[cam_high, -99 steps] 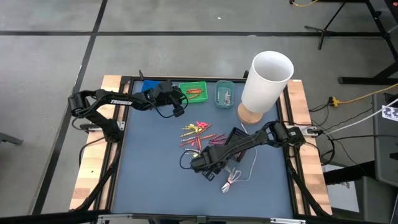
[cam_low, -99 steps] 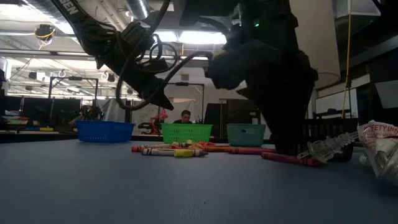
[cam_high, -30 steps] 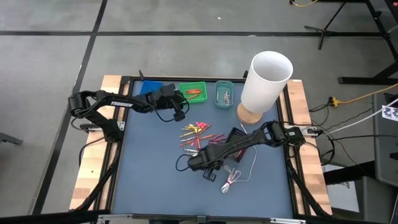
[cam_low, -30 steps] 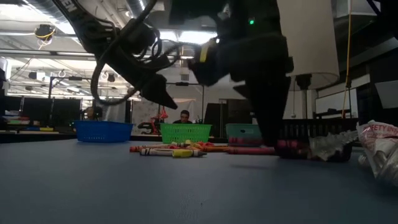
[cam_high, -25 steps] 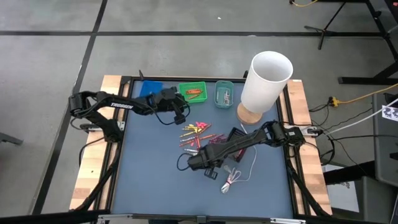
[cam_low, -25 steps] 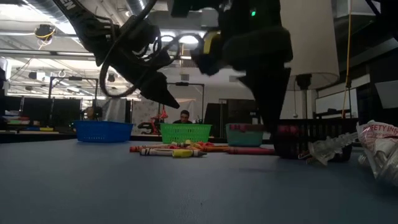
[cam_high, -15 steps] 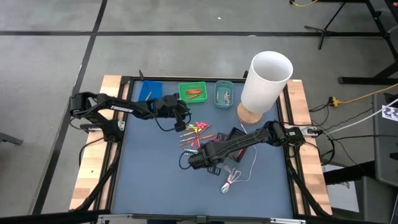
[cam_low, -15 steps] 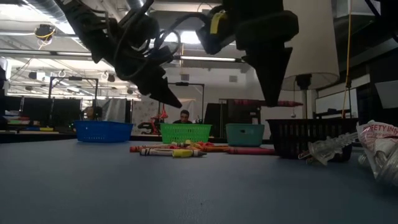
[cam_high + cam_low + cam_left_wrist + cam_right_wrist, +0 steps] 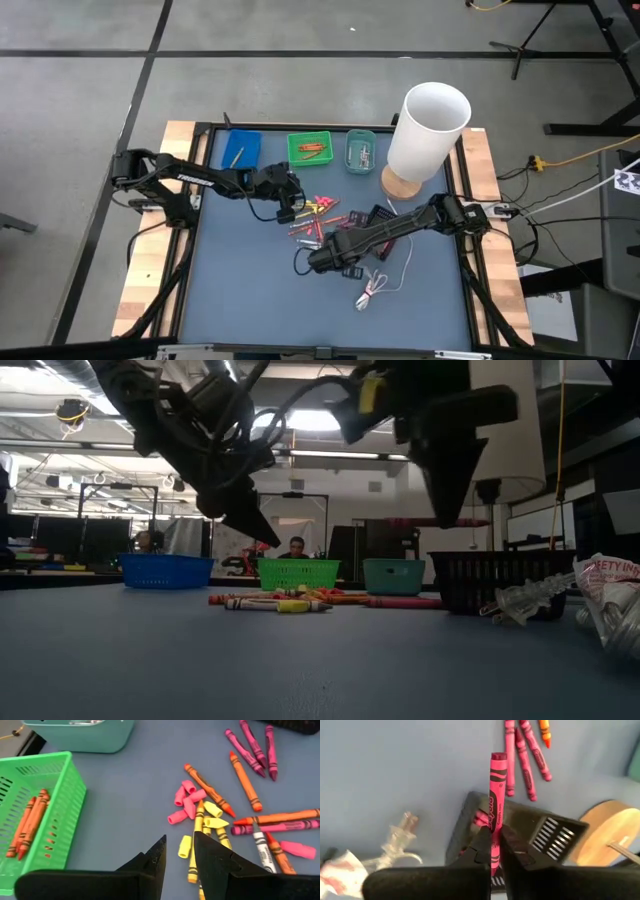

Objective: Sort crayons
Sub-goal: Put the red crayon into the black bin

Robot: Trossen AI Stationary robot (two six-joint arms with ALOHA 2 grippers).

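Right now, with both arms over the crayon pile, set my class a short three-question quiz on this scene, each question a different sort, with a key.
1. True or false: the right gripper is shut on a pink crayon.
2. Which colour are the crayons lying in the green basket? A) orange B) blue C) yellow
3. Fill in: the left gripper hovers open above the loose ______ on the table.

Key
1. True.
2. A: orange crayons.
3. Crayons; a yellow piece lies just beyond its fingertips.
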